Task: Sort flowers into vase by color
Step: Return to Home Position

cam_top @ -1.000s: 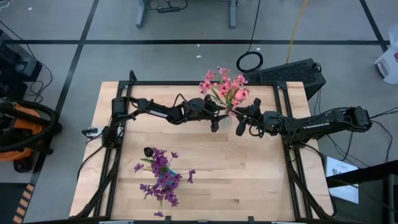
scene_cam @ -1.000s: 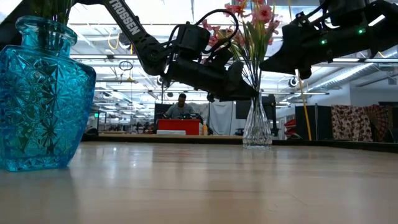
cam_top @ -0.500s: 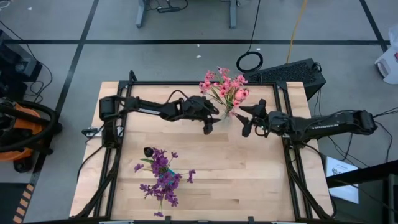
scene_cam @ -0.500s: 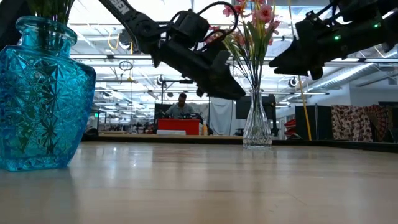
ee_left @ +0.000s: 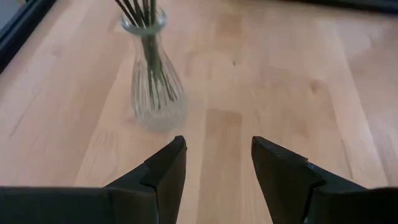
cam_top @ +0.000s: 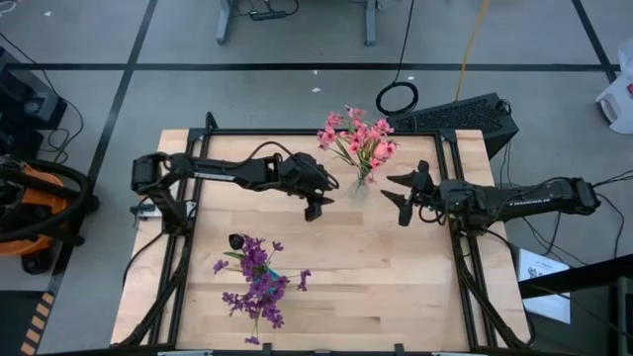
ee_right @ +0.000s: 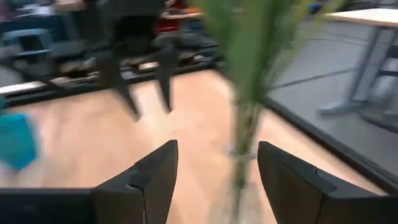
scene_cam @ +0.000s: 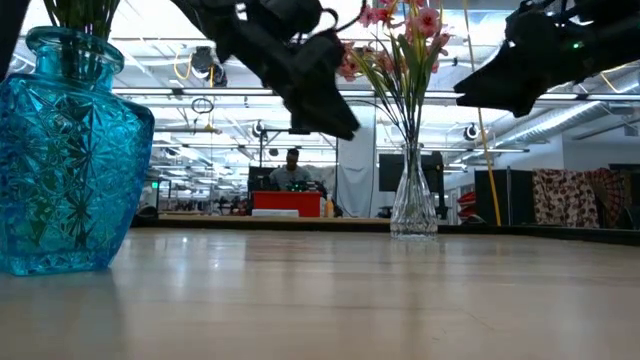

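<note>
A clear glass vase [cam_top: 358, 187] stands on its base at the far middle of the table and holds the pink flowers [cam_top: 358, 138], whose green stems stick down into it [ee_left: 148, 37]. A blue glass vase [scene_cam: 70, 150] near the front left holds the purple flowers [cam_top: 259, 285]. My left gripper [cam_top: 313, 207] hovers open just left of the clear vase, with nothing between its fingers [ee_left: 217, 163]. On the vase's right side, my right gripper [cam_top: 395, 198] is also open and empty [ee_right: 214, 169]. Both hang well above the table [scene_cam: 320, 90] [scene_cam: 490, 90].
A black frame [cam_top: 297, 132] runs along the table's edges. A small dark object [cam_top: 236, 240] lies beside the purple flowers. Bare wood [cam_top: 396, 287] stretches across the near right. A person [scene_cam: 292, 172] sits in the room far behind the table.
My right gripper has opened and pulled back from the pink stems toward the table's right edge. My left gripper has drawn away from the clear vase toward the left and near side. The pink flowers stay upright in the clear vase.
</note>
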You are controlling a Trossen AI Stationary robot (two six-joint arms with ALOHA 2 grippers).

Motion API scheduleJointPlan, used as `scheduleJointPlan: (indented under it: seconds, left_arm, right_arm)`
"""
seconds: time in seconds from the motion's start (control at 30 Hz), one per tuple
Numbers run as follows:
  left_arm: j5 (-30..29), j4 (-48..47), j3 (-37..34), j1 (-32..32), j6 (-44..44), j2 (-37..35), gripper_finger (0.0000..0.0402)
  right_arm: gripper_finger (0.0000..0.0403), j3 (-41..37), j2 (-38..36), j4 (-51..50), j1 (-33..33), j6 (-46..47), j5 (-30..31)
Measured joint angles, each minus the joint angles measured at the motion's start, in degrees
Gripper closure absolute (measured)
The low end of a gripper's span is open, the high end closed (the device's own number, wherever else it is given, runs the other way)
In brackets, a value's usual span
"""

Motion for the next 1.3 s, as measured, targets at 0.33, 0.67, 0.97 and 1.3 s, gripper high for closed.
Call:
scheduleJointPlan:
  seconds: [0.33,0.67,0.97,1.3]
  left_arm:
    - [0.9,-0.2,-9.8,-4.2,-0.7,-12.7,0.0215]
    - [-11.4,6.3,-23.9,-10.7,-0.3,-32.4,0.0229]
    - [-16.1,12.1,-36.5,-13.1,6.5,-49.8,0.0383]
    - [-17.2,16.8,-47.5,-13.1,8.4,-60.8,0.039]
  right_arm:
    - [0.0192,0.0,-4.2,2.9,4.6,-2.1,-22.1]
    - [0.0276,0.0,-6.1,5.1,11.8,-7.4,-17.2]
    - [0.0394,-0.9,-7.2,0.3,14.2,-11.8,-12.7]
    - [0.0401,-6.8,-7.4,2.6,14.1,-11.8,-16.2]
